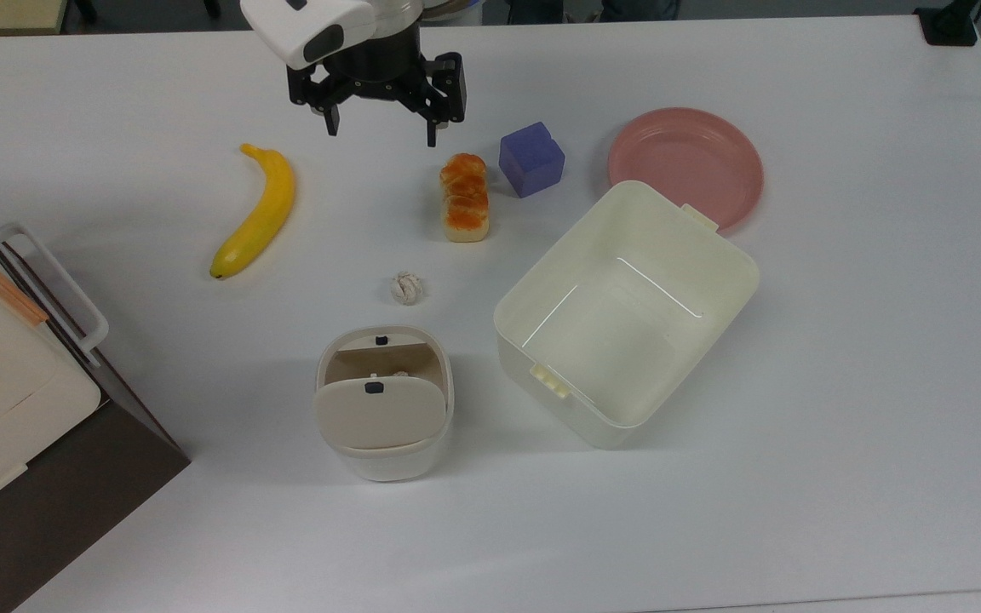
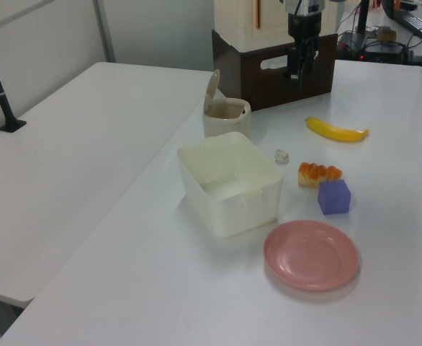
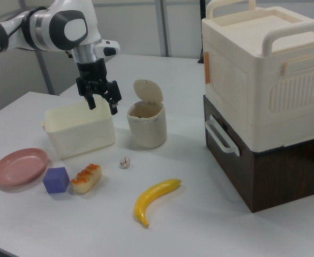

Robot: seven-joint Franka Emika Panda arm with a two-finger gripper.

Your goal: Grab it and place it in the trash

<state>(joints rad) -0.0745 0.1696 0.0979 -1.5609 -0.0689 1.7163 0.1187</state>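
Gripper: I see my gripper hanging above the tabletop at the far edge of the top view, fingers spread wide with nothing between them.
Paper ball: the small off-white paper ball lies alone on bare tabletop, well apart from the gripper and just beyond the trash bin's far side in the top view.
Trash bin: the cream trash bin stands near the paper ball; its beige flap lid is tipped up, which the right view shows clearly, and I can see into the bin's mouth.
Around the ball: a banana lies toward the top view's left, and an orange-glazed bread loaf lies beyond the ball, with a purple block just beside it.
Larger obstacles: a large cream tub sits at the top view's right of the bin, open on top, with a pink plate just past its far corner.
In the way: nothing sits between the ball and the bin.
View differences: the right view shows a cream handled case stacked on a dark brown box, which the top view cuts off at its left edge.
Writing: I can read no labels; the lid carries small black dots.
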